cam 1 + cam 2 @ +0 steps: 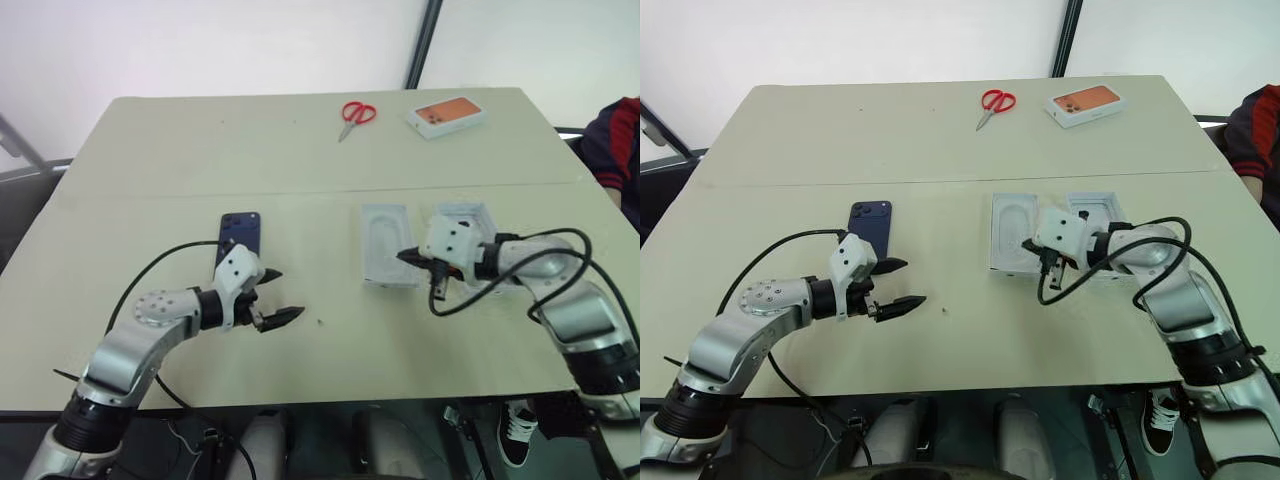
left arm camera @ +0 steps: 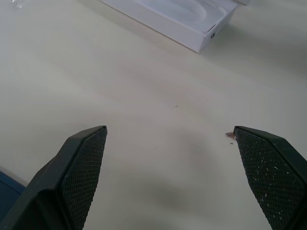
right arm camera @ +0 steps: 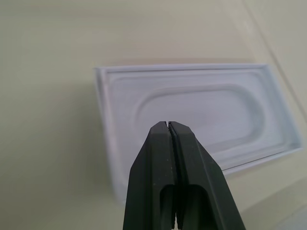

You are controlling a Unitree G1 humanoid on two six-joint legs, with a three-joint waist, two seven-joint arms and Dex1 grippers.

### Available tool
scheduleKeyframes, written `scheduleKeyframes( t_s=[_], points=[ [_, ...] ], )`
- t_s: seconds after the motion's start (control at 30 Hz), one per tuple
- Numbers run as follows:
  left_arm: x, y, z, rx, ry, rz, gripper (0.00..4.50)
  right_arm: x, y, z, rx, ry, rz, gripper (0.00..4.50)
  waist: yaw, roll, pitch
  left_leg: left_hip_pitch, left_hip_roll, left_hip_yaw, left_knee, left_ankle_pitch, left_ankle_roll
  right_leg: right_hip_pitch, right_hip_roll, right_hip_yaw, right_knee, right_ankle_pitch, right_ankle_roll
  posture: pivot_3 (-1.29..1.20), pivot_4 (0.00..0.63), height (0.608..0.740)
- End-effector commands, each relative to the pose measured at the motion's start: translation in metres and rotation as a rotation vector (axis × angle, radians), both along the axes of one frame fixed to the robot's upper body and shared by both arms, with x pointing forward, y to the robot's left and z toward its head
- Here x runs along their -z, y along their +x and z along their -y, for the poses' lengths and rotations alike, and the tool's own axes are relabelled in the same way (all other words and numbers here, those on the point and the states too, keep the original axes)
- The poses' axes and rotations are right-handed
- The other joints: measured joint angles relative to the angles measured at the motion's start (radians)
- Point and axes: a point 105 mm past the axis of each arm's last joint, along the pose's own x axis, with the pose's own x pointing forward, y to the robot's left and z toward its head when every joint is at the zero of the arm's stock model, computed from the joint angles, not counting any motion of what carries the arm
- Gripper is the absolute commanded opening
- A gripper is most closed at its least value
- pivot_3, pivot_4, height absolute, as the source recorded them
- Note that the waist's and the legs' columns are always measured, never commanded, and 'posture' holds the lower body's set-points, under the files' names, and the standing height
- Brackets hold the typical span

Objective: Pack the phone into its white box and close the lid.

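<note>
Phone [image 1: 240, 236] packing starts with you reading how this slab will behave: it lies flat on the tabletop toward the left side, about midway between the near and far edges, camera cluster at its far end. Judge it stiff, smooth and thin, so a top pinch across the faces has nothing to bite; you will likely do best taking it across its two long edges, or sliding it toward an edge of the tabletop to get a finger beneath. Glass faces may slip and scratch, so go gently.

Nearest you, your left hand [image 1: 277, 297] hangs just above the tabletop with its fingers spread wide, empty, just on the near side of the phone. Your right hand [image 1: 408, 257] has its fingers pressed tight together with nothing between them, tips poised over the near right part of the white box half with a moulded recess [image 1: 388, 242], which lies right of centre.

Just beside that box half, toward the right edge, a white box [image 1: 467, 214] sits partly hidden behind your right wrist; whether it is the tray or the lid you cannot tell from here. Thin cardboard like this should be light and easily shoved, so expect it to skate when the phone goes in.

Far back, red-handled scissors [image 1: 355, 116] and an orange-topped white box [image 1: 447, 115] rest by the far edge. A person's sleeve [image 1: 612, 145] shows at the far right corner.
</note>
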Motion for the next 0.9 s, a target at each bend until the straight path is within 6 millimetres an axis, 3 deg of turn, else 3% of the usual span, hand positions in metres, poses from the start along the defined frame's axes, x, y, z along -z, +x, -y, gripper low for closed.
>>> scheduleKeyframes(
  t_s=[0.03, 0.13, 0.27, 0.53, 0.7, 0.77, 0.9],
  points=[
    [-0.013, 0.000, -0.002, 0.003, 0.001, 0.065, 4.46, -0.002, -0.016, -0.005, -0.057, 0.026, -0.071, 0.06, -0.001, 0.000, 0.000, 0.000, 0.000, 0.000, 0.000, 0.000, 0.000, 0.000, 0.000, 0.000, 0.000, 0.000, 0.000, 0.00, 0.150, 0.740],
    [-0.012, 0.000, -0.002, 0.004, 0.003, 0.062, 4.46, 0.003, -0.016, -0.004, -0.054, -0.001, -0.068, 0.85, -0.001, 0.000, 0.000, 0.000, 0.000, 0.000, 0.000, 0.000, 0.000, 0.000, 0.000, 0.000, 0.000, 0.000, 0.000, 0.00, 0.150, 0.740],
    [-0.012, 0.000, -0.001, 0.007, 0.002, 0.061, 4.46, 0.007, -0.007, -0.001, -0.031, -0.037, -0.005, 2.88, -0.001, 0.000, 0.000, 0.000, 0.000, 0.000, 0.000, 0.000, 0.000, 0.000, 0.000, 0.000, 0.000, 0.000, 0.000, 0.00, 0.150, 0.740],
    [-0.012, 0.000, 0.002, 0.016, 0.002, 0.061, 4.46, 0.017, -0.007, -0.004, -0.054, -0.037, -0.030, 2.88, -0.001, 0.000, 0.000, 0.000, 0.000, 0.000, 0.000, 0.000, 0.000, 0.000, 0.000, 0.000, 0.000, 0.000, 0.000, 0.00, 0.150, 0.740],
    [-0.012, 0.000, 0.002, 0.015, 0.006, 0.061, 4.46, 0.024, -0.009, -0.002, -0.104, -0.098, -0.028, 0.54, -0.001, 0.000, 0.000, 0.000, 0.000, 0.000, 0.000, 0.000, 0.000, 0.000, 0.000, 0.000, 0.000, 0.000, 0.000, 0.00, 0.150, 0.740],
    [-0.012, 0.001, 0.001, 0.012, 0.007, 0.061, 4.46, 0.025, -0.012, -0.003, -0.134, -0.113, -0.026, 0.10, -0.001, 0.000, 0.000, 0.000, 0.000, 0.000, 0.000, 0.000, 0.000, 0.000, 0.000, 0.000, 0.000, 0.000, 0.000, 0.00, 0.150, 0.740],
    [-0.012, 0.002, -0.003, 0.002, 0.012, 0.061, 4.46, 0.022, -0.030, -0.009, -0.237, -0.108, -0.042, 0.04, 0.001, 0.000, 0.000, 0.000, 0.000, 0.000, 0.000, 0.000, 0.000, 0.001, 0.000, -0.001, 0.000, 0.000, 0.000, 0.00, 0.150, 0.740]
  ],
)
